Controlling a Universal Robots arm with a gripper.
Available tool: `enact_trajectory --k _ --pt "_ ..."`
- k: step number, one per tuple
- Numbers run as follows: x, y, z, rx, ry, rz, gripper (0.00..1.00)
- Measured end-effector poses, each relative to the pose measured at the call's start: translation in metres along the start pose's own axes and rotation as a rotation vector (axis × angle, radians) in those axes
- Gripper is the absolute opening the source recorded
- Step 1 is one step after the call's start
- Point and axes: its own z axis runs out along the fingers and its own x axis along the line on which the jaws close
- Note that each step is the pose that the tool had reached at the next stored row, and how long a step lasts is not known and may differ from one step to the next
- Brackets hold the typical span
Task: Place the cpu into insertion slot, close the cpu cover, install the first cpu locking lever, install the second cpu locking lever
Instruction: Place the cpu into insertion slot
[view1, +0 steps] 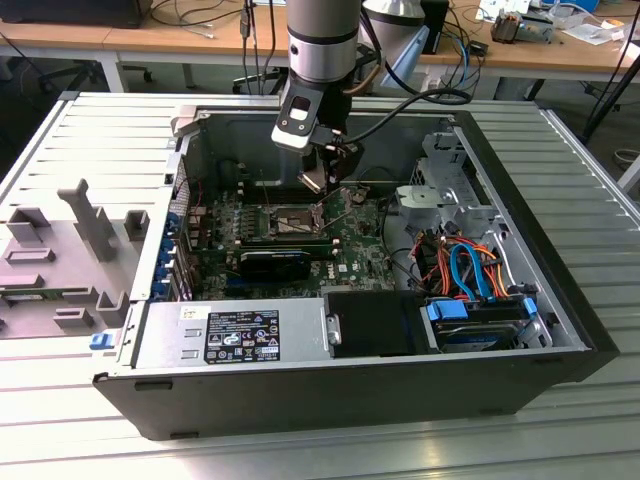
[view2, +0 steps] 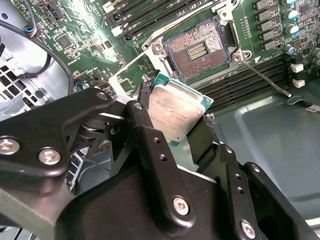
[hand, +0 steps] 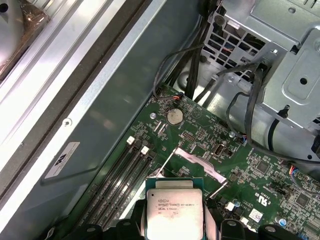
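1. The arm's gripper (view1: 326, 182) is clenching the cpu (view1: 314, 180) by two opposite edges and is holding it in the air inside the open computer case (view1: 560, 290).
2. In the second wrist view, the black fingers (view2: 142, 117) are pressing on either side of the cpu (view2: 175, 112), which is tilting with its silver-grey top showing.
3. The insertion slot (view2: 196, 50) is lying bare on the green motherboard (view2: 75, 30), its gold contact field showing. The chip is hovering near it and is not touching it.
4. In the exterior view, the slot (view1: 290, 222) is sitting at about seven o'clock from the gripper.
5. In the first wrist view, the cpu cover (hand: 199, 162) is standing raised just beyond the chip (hand: 174, 212).
6. A thin locking lever (view2: 265, 77) is sticking out, unlatched, beside the slot.
7. The grey power supply (view1: 230, 335) is lying at six o'clock from the slot, against the case wall.
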Motion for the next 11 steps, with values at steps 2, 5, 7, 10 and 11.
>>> enact_trajectory --k 2,5,7,10,11 --pt "0.0000 0.0000 0.0000 -0.0001 -0.0001 0.001 0.55" --pt "0.0000 0.0000 0.0001 -0.0001 -0.0002 0.003 0.55" --pt "0.0000 0.0000 0.0001 -0.0001 -0.0003 0.004 0.55" --pt "0.0000 0.0000 0.0002 -0.0002 -0.0006 0.007 0.55" --pt "0.0000 0.0000 0.0002 -0.0002 -0.0006 0.008 0.55"
